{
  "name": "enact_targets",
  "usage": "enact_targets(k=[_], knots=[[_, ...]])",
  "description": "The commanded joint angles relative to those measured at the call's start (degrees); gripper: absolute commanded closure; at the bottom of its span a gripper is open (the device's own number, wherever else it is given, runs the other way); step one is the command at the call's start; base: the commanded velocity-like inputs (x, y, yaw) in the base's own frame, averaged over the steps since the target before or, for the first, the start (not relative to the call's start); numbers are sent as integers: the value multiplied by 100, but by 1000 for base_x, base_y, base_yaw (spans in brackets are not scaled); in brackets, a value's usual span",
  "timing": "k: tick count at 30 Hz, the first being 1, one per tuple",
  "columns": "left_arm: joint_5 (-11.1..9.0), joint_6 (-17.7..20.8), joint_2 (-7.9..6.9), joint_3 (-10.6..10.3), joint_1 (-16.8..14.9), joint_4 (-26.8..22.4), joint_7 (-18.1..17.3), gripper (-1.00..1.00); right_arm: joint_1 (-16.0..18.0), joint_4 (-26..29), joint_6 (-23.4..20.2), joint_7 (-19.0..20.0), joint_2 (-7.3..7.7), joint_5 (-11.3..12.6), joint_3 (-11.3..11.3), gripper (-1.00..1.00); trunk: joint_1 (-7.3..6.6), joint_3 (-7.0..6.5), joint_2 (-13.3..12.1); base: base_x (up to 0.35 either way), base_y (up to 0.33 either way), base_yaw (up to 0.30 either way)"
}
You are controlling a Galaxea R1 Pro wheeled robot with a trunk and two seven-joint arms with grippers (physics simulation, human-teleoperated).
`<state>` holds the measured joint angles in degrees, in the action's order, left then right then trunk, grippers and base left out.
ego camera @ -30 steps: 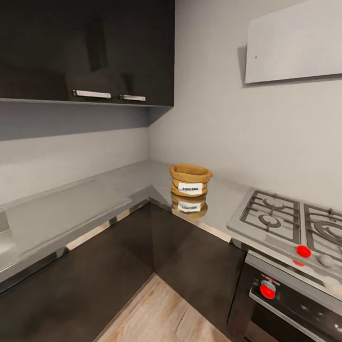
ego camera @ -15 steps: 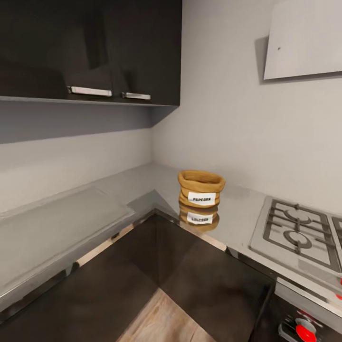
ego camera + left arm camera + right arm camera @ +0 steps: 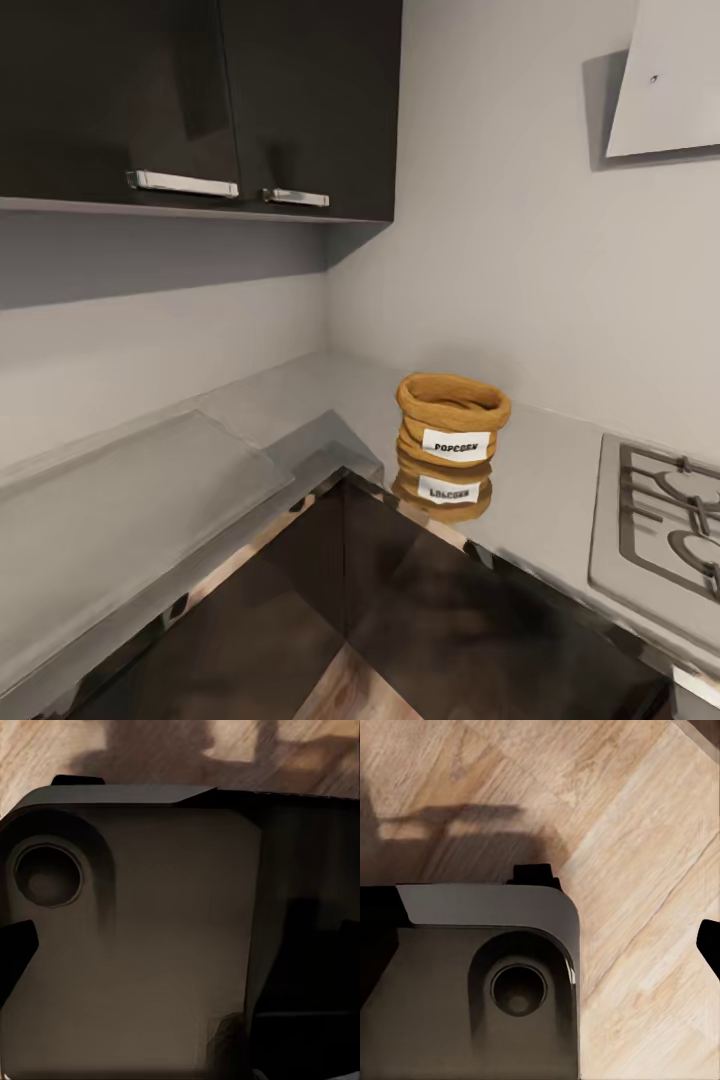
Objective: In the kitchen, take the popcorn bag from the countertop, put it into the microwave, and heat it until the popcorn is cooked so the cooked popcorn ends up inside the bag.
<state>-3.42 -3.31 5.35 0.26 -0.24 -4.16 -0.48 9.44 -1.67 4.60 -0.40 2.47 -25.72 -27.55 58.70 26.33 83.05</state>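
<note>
The popcorn bag (image 3: 452, 420), a small mustard-tan sack with a rolled rim and a white "POPCORN" label, stands upright on the glossy grey countertop (image 3: 270, 405) near the inner corner, mirrored in the surface. The microwave is out of view. In the left wrist view my left gripper (image 3: 180, 945) hangs over the robot's grey base (image 3: 150, 967), its dark fingertips (image 3: 13, 949) far apart and nothing between them. In the right wrist view my right gripper (image 3: 544, 945) is likewise open above the base (image 3: 487, 945) and the wooden floor (image 3: 645, 832), far from the bag.
Dark upper cabinets (image 3: 200, 90) with silver handles hang over the left run of counter. A steel gas hob (image 3: 660, 520) lies right of the bag, with a white hood (image 3: 670, 80) above. Dark cabinet fronts (image 3: 420, 610) close the corner below.
The whole head view has shifted: the camera came closer and turned left, so the bag looks larger and the hob and oven knobs slid off to the right. The bag itself stays put.
</note>
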Motion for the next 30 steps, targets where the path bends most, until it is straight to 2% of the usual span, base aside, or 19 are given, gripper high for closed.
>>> enact_targets(k=[1,8,22,30], knots=[[-36,-18,1,0,-2,3,-5,-100,6,-18,32,-4,4,-41,-49,-100,3,6,3,264,133,0],[-36,-19,0,0,-2,3,-4,-100,6,-18,24,-4,8,-13,-58,-100,3,6,3,190,117,-97],[-33,-21,-7,0,-2,-1,3,-100,5,-18,23,-4,8,-12,-55,-100,3,6,3,5,6,-234],[-30,-21,-6,0,-2,0,4,-100,6,-18,23,-4,8,-12,-49,-100,3,6,3,0,180,-236]])
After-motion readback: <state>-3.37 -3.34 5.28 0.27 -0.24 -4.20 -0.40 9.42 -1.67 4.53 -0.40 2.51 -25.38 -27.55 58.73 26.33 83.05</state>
